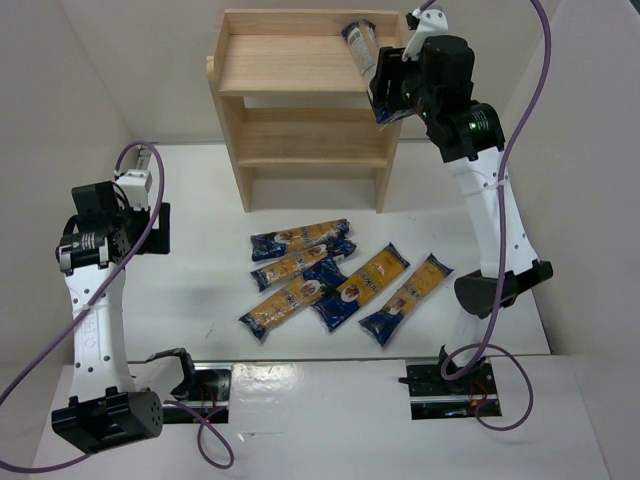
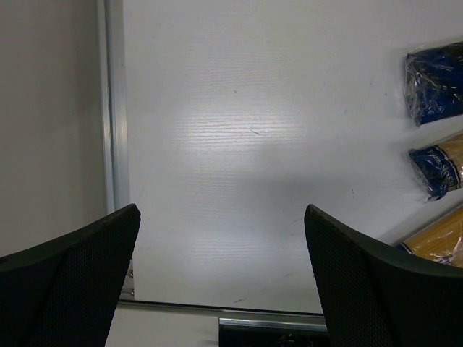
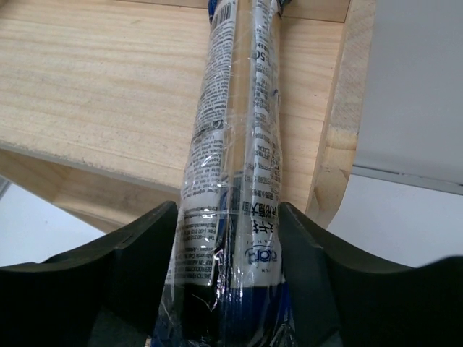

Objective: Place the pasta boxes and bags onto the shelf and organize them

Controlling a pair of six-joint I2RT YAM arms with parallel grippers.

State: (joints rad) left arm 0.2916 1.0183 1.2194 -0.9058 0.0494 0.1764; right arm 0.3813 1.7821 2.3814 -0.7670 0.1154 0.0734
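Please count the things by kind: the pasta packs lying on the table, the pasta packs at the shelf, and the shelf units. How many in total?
Pasta packs on the table: 5
Pasta pack at the shelf's top tier: 1
Wooden shelf unit: 1
Total: 7

One pack [image 1: 357,42] atop the shelf [image 1: 290,65], right end; five packs [image 1: 362,288] on the table [image 1: 200,200] before it.

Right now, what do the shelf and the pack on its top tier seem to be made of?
The shelf looks like light unpainted wood with a matte finish; grain lines show. The pack seems to be thin glossy plastic film; it wrinkles and glints over the printed text.
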